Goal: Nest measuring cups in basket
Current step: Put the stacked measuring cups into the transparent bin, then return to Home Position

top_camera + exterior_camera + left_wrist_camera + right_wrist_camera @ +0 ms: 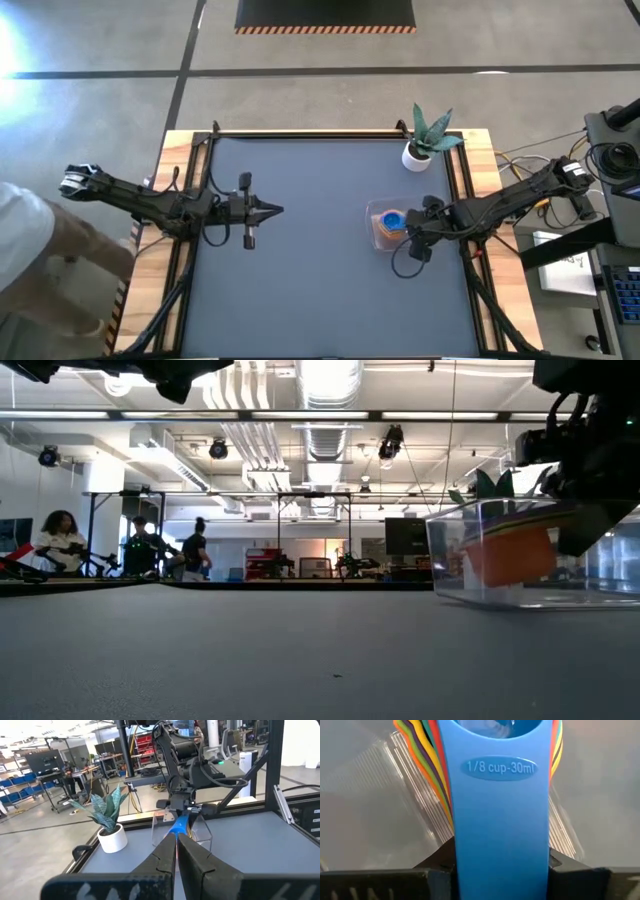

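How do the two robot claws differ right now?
The right gripper is at the clear basket, clamped on the blue measuring cup by its handle; the left gripper holds nothing. The right gripper's fingers are held apart by that handle; the left gripper's fingers are pressed together. The left gripper sits over bare table, away from the basket. Both are dark, two-fingered claws.

right pincer (408, 228) at blue cup (393, 219) in basket (377, 237)
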Available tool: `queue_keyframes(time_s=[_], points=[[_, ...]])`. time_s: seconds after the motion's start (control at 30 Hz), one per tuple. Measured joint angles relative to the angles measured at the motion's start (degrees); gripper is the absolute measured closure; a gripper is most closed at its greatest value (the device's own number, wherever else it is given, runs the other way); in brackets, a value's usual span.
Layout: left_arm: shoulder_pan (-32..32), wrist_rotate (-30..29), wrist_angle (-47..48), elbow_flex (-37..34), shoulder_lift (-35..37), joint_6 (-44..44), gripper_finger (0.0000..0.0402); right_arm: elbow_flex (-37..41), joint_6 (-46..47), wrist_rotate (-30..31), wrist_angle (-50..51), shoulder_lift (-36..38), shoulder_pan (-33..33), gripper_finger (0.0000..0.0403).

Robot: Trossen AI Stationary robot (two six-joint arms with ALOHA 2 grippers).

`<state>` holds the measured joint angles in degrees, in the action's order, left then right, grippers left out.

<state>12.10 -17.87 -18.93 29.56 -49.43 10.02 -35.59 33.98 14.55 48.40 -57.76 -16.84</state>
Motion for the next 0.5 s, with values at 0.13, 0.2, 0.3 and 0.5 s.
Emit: queue_keyframes(time_s=[0.13,0.2,0.3,0.5], points=[[0.0,0.0,0.0,0.0,0.0,0.0,0.0402,-0.2,0.0,0.1,0.3,0.0,0.0,0.0230],[0.0,0.0,0.0,0.0,0.0,0.0,0.0402,-0.7,0.0,0.1,0.7,0.0,0.0,0.0191],[0.0,0.0,0.0,0.0,0.0,0.0,0.0402,-1.7,0.1,-1.1,2.0,0.0,0.0,0.0153],[0.0,0.0,0.1,0.0,0.0,0.0,0.0402,-7.9,2.4,-1.3,9.9,-0.1,0.0,0.0135]])
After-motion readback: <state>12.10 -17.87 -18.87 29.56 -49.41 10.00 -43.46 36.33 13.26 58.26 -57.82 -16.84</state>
